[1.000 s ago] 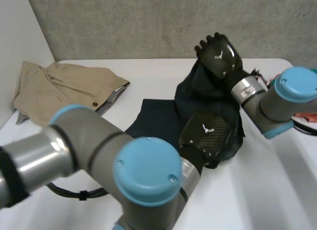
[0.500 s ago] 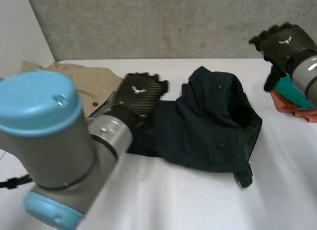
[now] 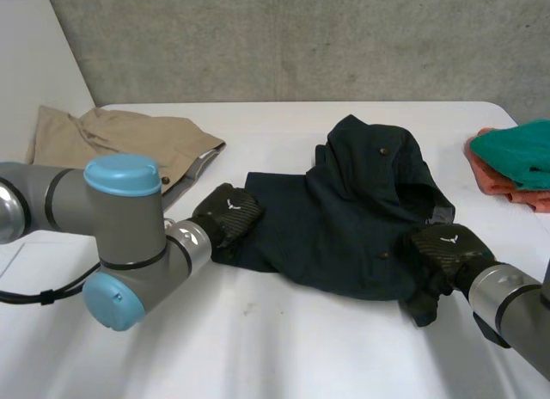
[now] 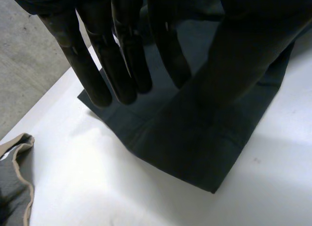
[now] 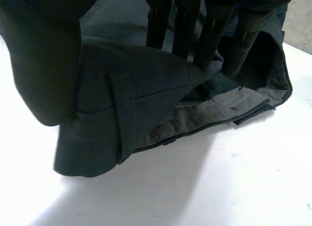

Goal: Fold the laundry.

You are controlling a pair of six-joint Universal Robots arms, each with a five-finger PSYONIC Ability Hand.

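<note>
Dark pants (image 3: pixel 344 218) lie stretched sideways across the tabletop (image 3: pixel 284 347). Left robot hand (image 3: pixel 228 214) sits at the leg hem, right robot hand (image 3: pixel 443 248) at the waistband. Both look released, fingers straight, gripping nothing.

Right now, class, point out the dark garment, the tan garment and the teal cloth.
dark garment (image 3: pixel 344 218): head view, on its flat middle.
tan garment (image 3: pixel 112 143): head view, on its middle.
teal cloth (image 3: pixel 516 150): head view, on its top surface.
</note>
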